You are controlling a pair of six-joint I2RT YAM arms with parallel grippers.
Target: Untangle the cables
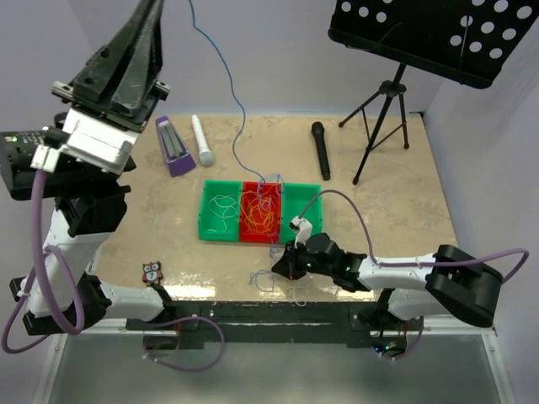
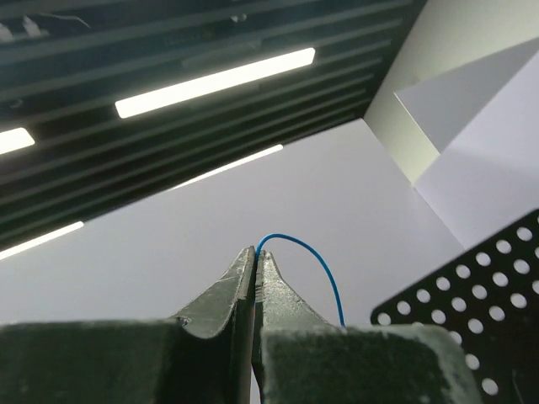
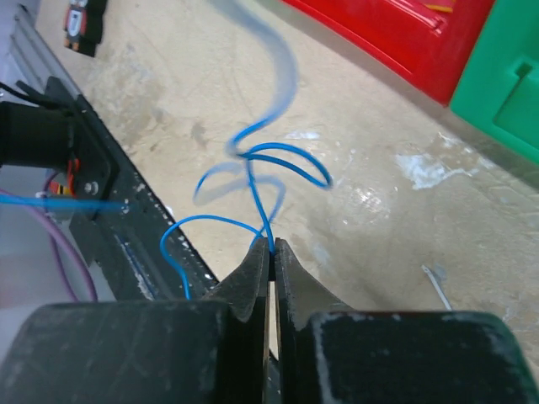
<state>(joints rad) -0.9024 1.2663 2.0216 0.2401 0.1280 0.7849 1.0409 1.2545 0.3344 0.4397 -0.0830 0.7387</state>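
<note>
The left tool [image 2: 255, 255], raised high at 11 o'clock of the top view, is pinched tight on a blue cable [image 2: 313, 257] that arcs away and drops to the 12 o'clock edge of the tray [image 1: 206, 232] at the worktop [image 1: 421, 210] centre. The other cables [image 1: 259, 210] lie tangled in the tray: orange-yellow in the red middle bin, white loops in the green bin at 9 o'clock. At 6 o'clock, just off the tray, the right tool [image 3: 271, 244] sits low over the worktop, clamped on a blue strand [image 3: 282, 156] that curls in loops ahead of its tips.
</note>
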